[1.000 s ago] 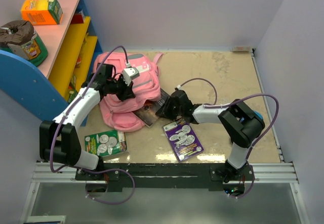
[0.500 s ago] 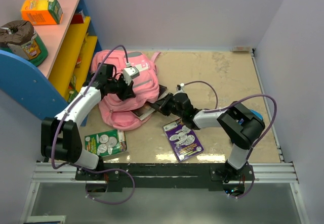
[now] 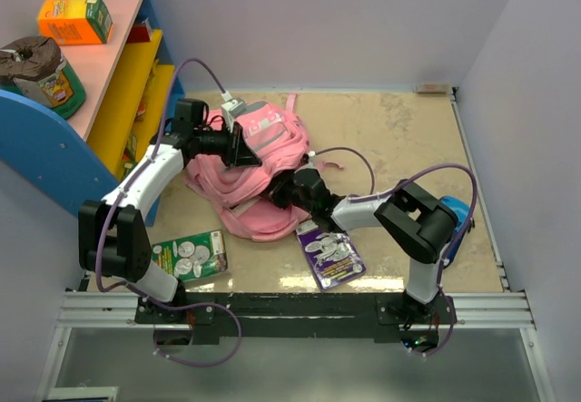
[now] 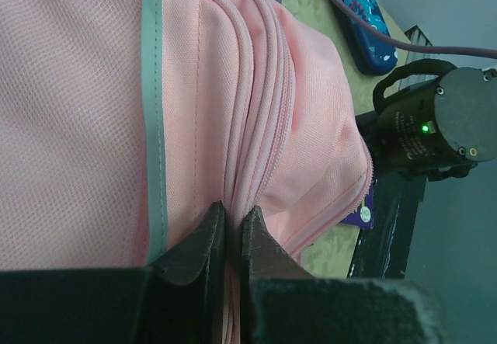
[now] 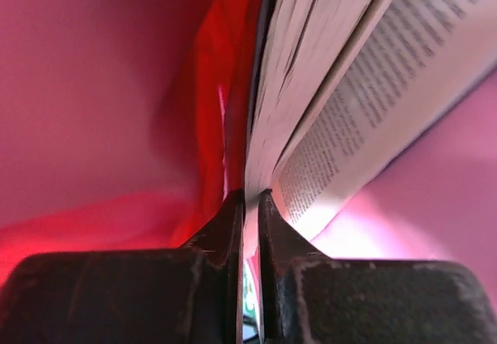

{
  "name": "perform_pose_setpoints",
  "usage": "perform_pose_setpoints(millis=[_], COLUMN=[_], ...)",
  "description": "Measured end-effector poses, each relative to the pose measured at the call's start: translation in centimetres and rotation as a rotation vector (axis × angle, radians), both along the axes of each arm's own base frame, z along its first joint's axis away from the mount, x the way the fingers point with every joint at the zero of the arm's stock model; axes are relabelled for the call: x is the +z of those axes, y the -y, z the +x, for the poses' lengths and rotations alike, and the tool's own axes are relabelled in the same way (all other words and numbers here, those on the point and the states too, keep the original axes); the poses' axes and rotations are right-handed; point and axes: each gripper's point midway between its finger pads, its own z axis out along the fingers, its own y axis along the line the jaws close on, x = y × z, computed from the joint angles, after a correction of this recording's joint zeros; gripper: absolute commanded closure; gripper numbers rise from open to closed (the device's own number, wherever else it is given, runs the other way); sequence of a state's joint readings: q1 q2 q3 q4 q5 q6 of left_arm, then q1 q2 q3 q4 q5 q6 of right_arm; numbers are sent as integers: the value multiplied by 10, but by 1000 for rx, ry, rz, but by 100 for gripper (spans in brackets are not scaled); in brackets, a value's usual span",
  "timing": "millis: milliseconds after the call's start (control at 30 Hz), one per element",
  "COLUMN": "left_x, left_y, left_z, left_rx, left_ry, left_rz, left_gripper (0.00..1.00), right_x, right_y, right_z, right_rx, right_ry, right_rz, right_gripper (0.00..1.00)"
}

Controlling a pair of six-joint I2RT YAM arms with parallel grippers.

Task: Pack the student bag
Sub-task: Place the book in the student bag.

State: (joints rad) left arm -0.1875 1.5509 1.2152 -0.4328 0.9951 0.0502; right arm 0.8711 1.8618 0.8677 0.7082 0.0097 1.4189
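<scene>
Right wrist view puts us inside pink cloth: the right gripper (image 5: 250, 196) has its fingers pressed together on the thin edge of a book (image 5: 342, 103), whose printed pages fan loose above the pinch. From the top view, the student bag (image 3: 263, 184) lies crumpled on the table (image 3: 408, 139) just beside the blue shelf unit (image 3: 54, 148), and the right gripper enters it from the side facing away from the shelf unit. The left gripper (image 4: 231, 212) is clamped on a fold of the bag along its zip seam, on the side nearer the shelf unit, holding the mouth up. To do this step well, we judge the book should slide straight in, bound edge leading, since loose pages could snag on the zip or buckle. The left hold should brace the bag towards the shelf unit so that the soft body does not slide with the push. We would let go only once the book sits past the opening. The bag itself is pink mesh fabric with a grey stripe, piped seams and parallel zip lines, slack and heaped, not standing. A purple card (image 3: 329, 252) lies on the table beyond the bag from the shelf unit, not yet packed.
</scene>
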Motion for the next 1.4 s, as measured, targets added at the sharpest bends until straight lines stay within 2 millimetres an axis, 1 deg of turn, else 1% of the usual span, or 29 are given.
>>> perform_pose_setpoints(millis=[100, 200, 333, 367, 400, 433, 467, 500, 567, 600, 667, 733, 767, 800, 867, 900, 1000, 1067, 1133, 1200, 1267, 1333, 1400], left_x=[4, 6, 10, 11, 12, 12, 13, 13, 14, 14, 12, 11, 10, 10, 9, 12, 14, 11, 9, 9, 9, 8, 8], left_y=[2, 2, 3, 3, 2, 2, 1, 1, 0, -1, -1, -2, -3, -3, -3, -1, 7, 6, 5, 5, 4, 4, 4], left_z=[0, -2, -3, -4, -5, -5, -5, -5, -4, -4, -6, -7, -9, -10, -12, -15, -25, -28, -30, -29, -29, -28, -28], left_rx=[-8, -18, -32, -38, -42, -47, -54, -63, -78, -86, -102, -112, -117, -120, -131, -145, -186, -188, -188, -186, -186, -184, -182], left_ry=[1, -1, 8, 12, 14, 18, 27, 36, 54, 62, 76, 80, 79, 77, 77, 75, 68, 58, 48, 49, 49, 50, 51], left_rz=[-20, -21, -22, -23, -19, -15, -8, 0, 13, 19, 28, 31, 34, 37, 34, 18, 5, 15, 21, 25, 27, 28, 29], left_gripper=[100, 100, 100, 100, 100, 100, 100, 100, 100, 100, 100, 100, 100, 100, 100, 100, 100, 100, 100, 100, 100, 100, 100], right_x=[-5, -4, -8, -10, -12, -13, -13, -12, -9, -8, -6, -3, 3, 10, 25, 28, 20, 15, 11, 2, -11, -22, -28], right_y=[6, 10, 22, 25, 29, 32, 34, 36, 40, 45, 60, 82, 98, 108, 135, 149, 188, 213, 230, 242, 254, 262, 266], right_z=[11, 21, 36, 39, 43, 48, 51, 54, 61, 63, 61, 48, 39, 33, 16, 6, -24, -37, -48, -59, -72, -82, -88], right_rx=[-18, -28, -45, -48, -53, -59, -62, -55, -36, -27, -9, 12, 12, 10, -4, -3, -19, -55, -91, -108, -116, -117, -117], right_ry=[10, 36, 49, 52, 57, 59, 62, 71, 93, 102, 111, 111, 123, 134, 155, 159, 125, 92, 66, 33, -10, -48, -67], right_rz=[-52, -101, -161, -178, -205, -235, -259, -295, -365, -407, -501, -595, -647, -669, -725, -757, -840, -874, -882, -885, -899, -913, -918], right_gripper=[100, 100, 100, 96, 74, 63, 56, 45, 35, 19, 2, 1, 1, 1, 1, 1, 1, 1, 1, 1, 1, 1, 1])
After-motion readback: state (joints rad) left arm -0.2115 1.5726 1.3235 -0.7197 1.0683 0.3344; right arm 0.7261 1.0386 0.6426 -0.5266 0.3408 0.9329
